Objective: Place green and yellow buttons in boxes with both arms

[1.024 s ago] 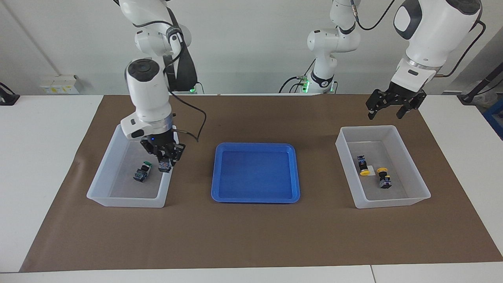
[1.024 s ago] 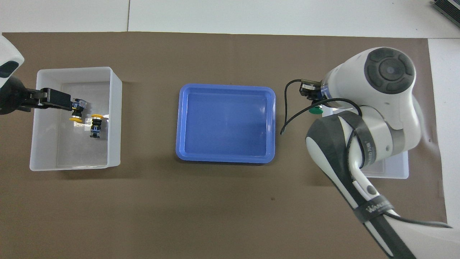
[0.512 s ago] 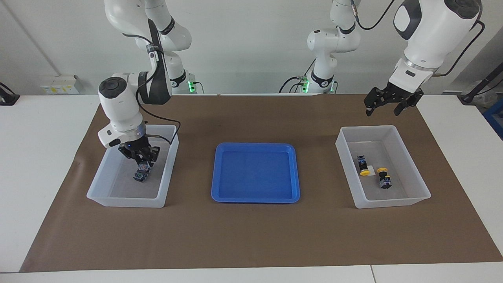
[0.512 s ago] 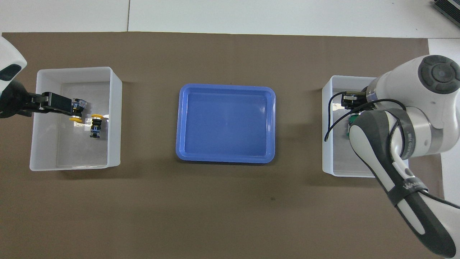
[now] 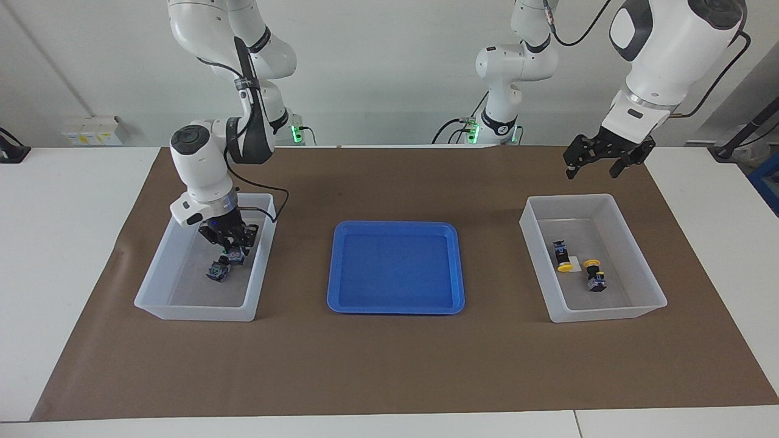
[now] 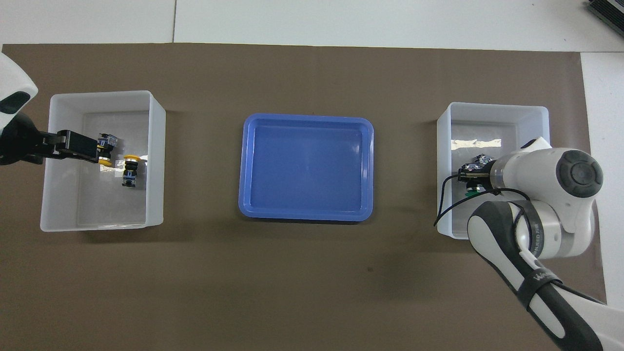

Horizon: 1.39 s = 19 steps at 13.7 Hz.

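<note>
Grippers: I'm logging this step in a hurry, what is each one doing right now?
Left gripper: open, holding nothing, raised near the box with the yellow buttons.
Right gripper: shut on a green button, inside the other box.

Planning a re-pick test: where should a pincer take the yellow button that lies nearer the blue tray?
Probably from straight above, closing across the dark body of that yellow button, not its round cap. It lies on its side on the box floor, apart from the other button and the walls.

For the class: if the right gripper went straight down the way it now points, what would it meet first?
Probably the floor of the white box beside the green button already lying there; the right gripper, shut on another button, points down into it.
</note>
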### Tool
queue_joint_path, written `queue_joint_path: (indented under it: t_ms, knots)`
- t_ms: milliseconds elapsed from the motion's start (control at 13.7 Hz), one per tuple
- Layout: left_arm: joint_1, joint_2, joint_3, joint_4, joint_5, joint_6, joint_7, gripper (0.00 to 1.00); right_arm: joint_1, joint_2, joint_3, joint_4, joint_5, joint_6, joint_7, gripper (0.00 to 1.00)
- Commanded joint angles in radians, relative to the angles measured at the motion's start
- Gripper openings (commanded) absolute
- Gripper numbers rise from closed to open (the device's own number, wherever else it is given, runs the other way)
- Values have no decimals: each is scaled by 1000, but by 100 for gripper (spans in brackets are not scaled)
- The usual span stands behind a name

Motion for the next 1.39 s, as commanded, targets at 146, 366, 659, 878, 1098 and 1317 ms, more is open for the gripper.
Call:
queue_joint_path:
  t_ms: [146, 366, 659, 878, 1098, 1317]
  knots:
    - [0, -30, -3, -31, 19, 12, 40, 100, -50, -30, 9, -37, 25, 19, -116, 30]
    - [-2, -30, -2, -30, 19, 14, 54, 100, -50, -28, 9, -34, 25, 16, -113, 98]
    - [-4, -30, -2, -30, 17, 12, 46, 100, -50, -58, 9, 51, 27, -38, -104, 100]
    - [0, -30, -2, -30, 17, 14, 46, 100, -49, -77, 7, 210, 25, -204, -32, 100]
    - [0, -30, -2, -30, 17, 15, 46, 100, -46, -79, 6, 382, 24, -421, -7, 100]
    - [1, -30, -2, -30, 17, 15, 46, 100, -50, -89, 3, 535, 8, -639, -10, 100]
